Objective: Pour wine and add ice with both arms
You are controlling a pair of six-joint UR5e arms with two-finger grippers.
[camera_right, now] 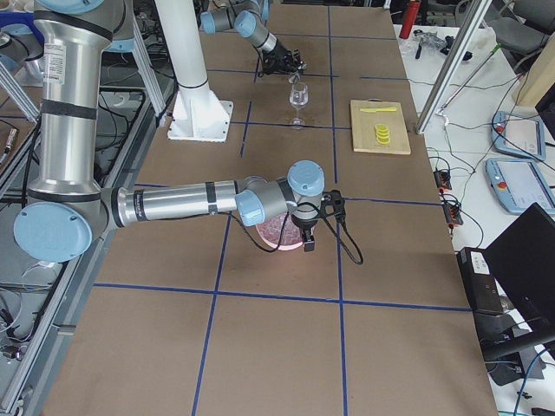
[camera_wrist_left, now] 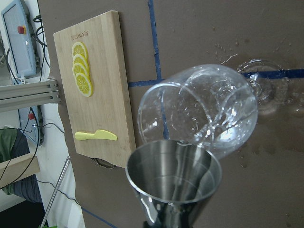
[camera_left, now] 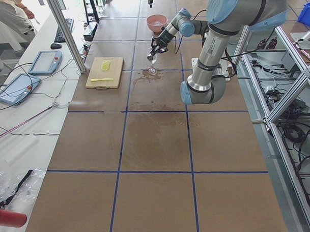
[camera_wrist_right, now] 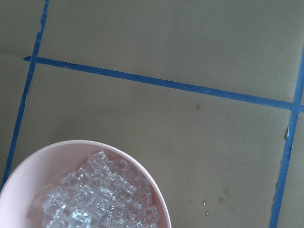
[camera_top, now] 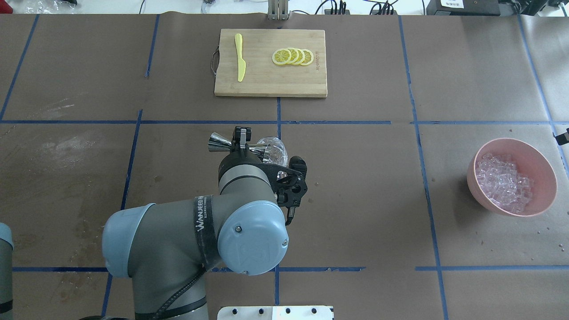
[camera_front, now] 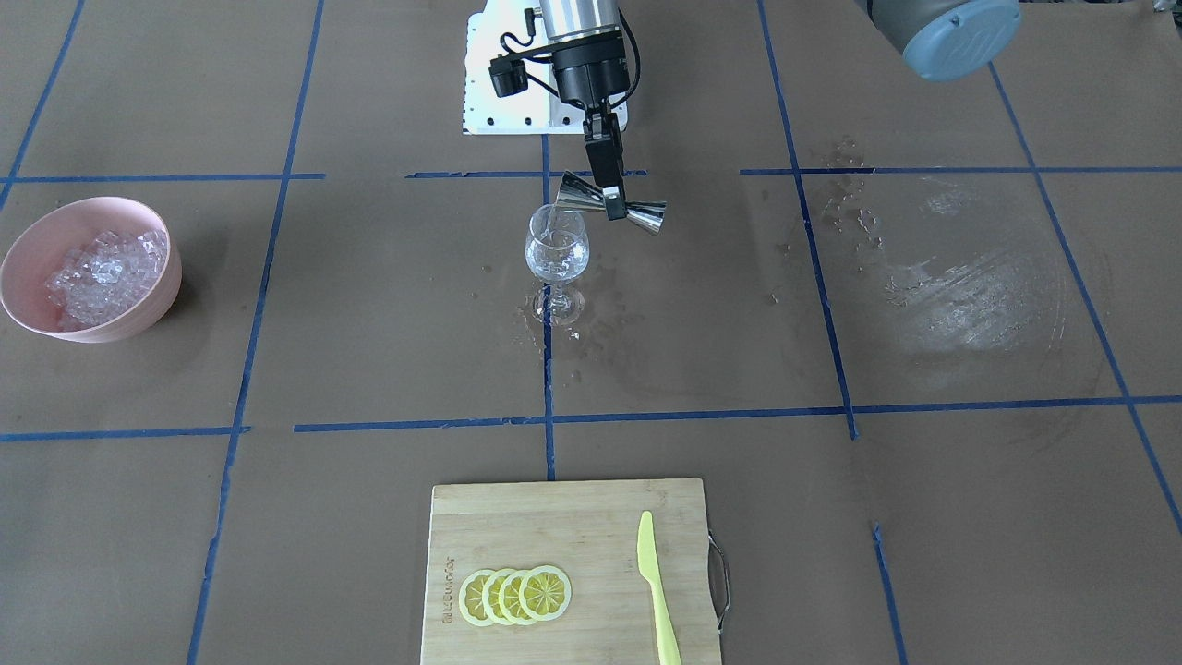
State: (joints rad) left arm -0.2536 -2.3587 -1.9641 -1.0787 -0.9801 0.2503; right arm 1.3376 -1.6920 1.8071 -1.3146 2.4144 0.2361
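Note:
My left gripper (camera_front: 607, 196) is shut on the waist of a steel jigger (camera_front: 612, 204), which is tipped sideways with its mouth over a clear stemmed glass (camera_front: 557, 251) at the table's middle. A thin clear stream runs into the glass, and a small amount of wine (camera_front: 557, 269) lies in its bowl. The left wrist view shows the jigger's mouth (camera_wrist_left: 174, 178) against the glass rim (camera_wrist_left: 204, 111). The ice (camera_top: 504, 182) is heaped in a pink bowl (camera_top: 543, 165). My right arm's wrist (camera_right: 303, 185) hangs by the bowl (camera_right: 276, 232); whether its gripper is open or shut I cannot tell.
A bamboo cutting board (camera_top: 266, 82) at the far side holds lemon slices (camera_top: 293, 56) and a yellow knife (camera_top: 240, 62). Wet patches (camera_front: 960, 305) and drops lie on the brown paper around the glass. The left arm's elbow (camera_top: 249, 238) stands over the near middle.

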